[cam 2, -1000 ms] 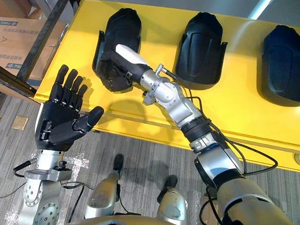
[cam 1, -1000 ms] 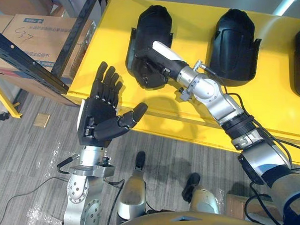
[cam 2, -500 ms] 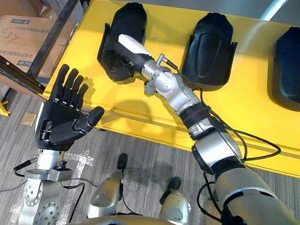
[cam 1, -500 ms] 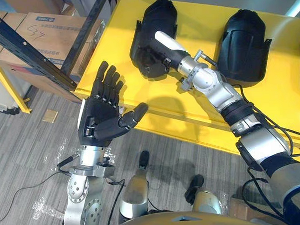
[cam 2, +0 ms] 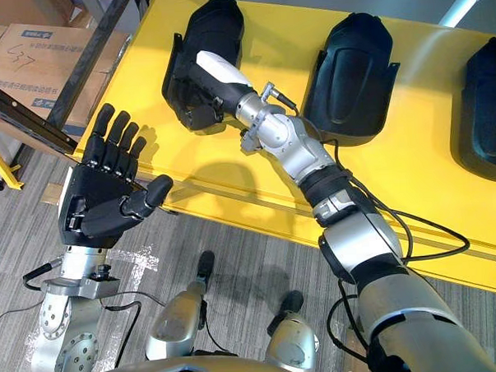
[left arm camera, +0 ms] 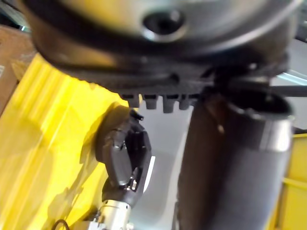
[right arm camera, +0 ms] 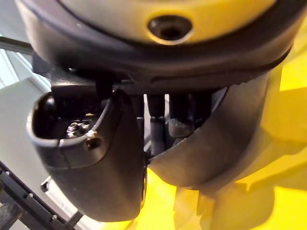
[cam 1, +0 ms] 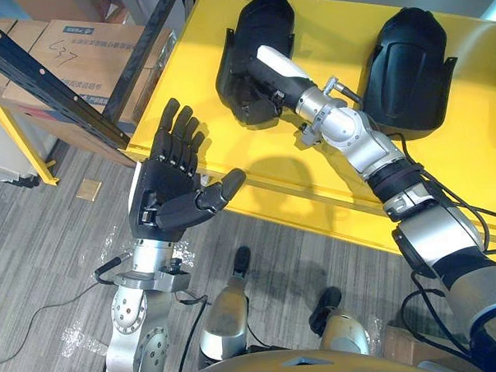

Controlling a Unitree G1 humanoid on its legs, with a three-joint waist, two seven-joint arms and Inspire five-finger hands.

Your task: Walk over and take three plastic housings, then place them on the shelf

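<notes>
Three black plastic housings lie on the yellow table (cam 1: pixel 191 106): the left one (cam 1: pixel 261 25), the middle one (cam 1: pixel 411 59) and a third (cam 2: pixel 485 101) at the right edge. My right hand (cam 1: pixel 256 99), with a white cover on its back, reaches across the table to the near end of the left housing. In the right wrist view its fingers (right arm camera: pixel 158 127) curl inside the housing's wall (right arm camera: pixel 216 143) and the thumb (right arm camera: pixel 91 163) lies outside. My left hand (cam 1: pixel 170 185) hangs open, palm facing inward, its fingers over the table's front edge at the left corner.
A black shelf frame (cam 1: pixel 50 92) slants across the upper left, with cardboard boxes (cam 1: pixel 82 53) behind it and a yellow post (cam 1: pixel 20 142) below. The table's front edge (cam 1: pixel 315 212) runs between me and the housings. Grey floor lies beneath.
The whole picture has shifted, so the camera has moved or turned a little to the left. My right hand stays on the left housing's near end. The left hand has kept its pose.
</notes>
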